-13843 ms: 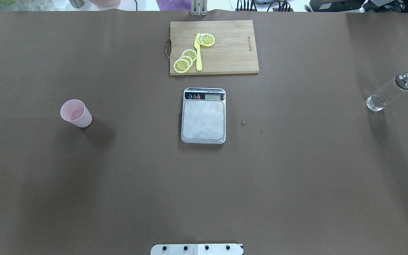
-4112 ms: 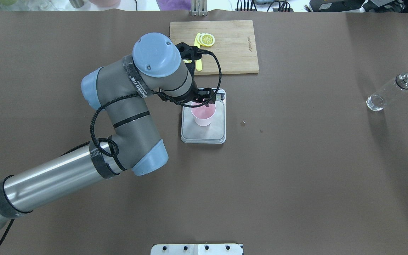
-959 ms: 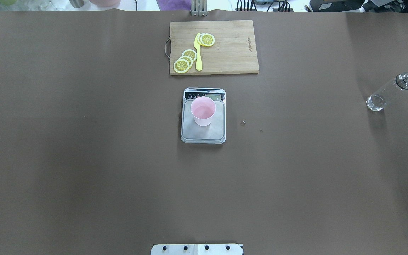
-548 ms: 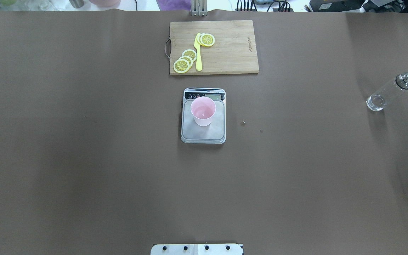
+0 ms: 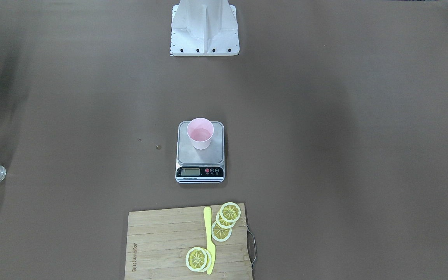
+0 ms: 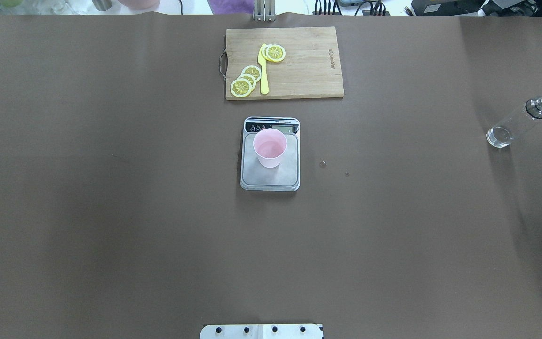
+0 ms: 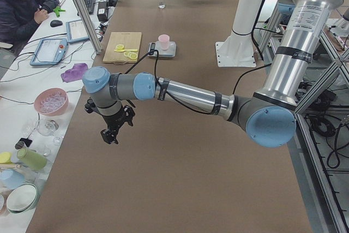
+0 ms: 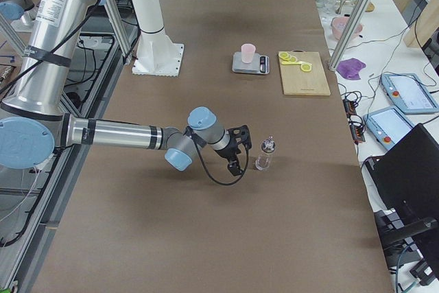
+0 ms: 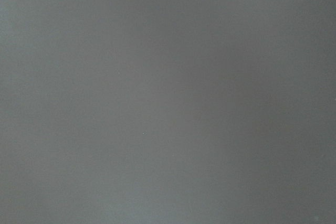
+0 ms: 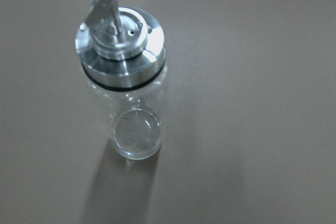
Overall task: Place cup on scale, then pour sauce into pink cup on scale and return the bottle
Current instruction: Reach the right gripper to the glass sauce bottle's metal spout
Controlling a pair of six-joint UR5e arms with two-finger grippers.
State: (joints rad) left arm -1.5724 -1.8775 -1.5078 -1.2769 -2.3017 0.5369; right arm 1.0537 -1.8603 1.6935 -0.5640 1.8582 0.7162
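1. The right gripper (image 8: 240,156) is being held low, just beside the bottle (image 8: 264,154) but apart from it. Whether its jaws are apart or together cannot be told. Judged: it is being lined up for a side grasp on the glass body, leaving the spout free for pouring.
2. The bottle is standing upright on the table. In the right wrist view it is being framed close ahead and below, spout uppermost, with no fingers in frame.
3. Well beyond that gripper, the cup (image 6: 269,148) is sitting upright on the scale (image 6: 270,181), mouth open. Judged: the placing step is done and the pour is pending.
4. The left gripper (image 7: 110,133) is hanging over bare table, well apart from the cup. Its state cannot be told, and its wrist view is showing only brown surface. Judged: it is being kept clear of the pour path.
5. The overhead view is catching only a dark sliver of the right gripper at its edge, while the right side view is showing the gap to the bottle. The front-facing view is showing the scale's display uncovered.
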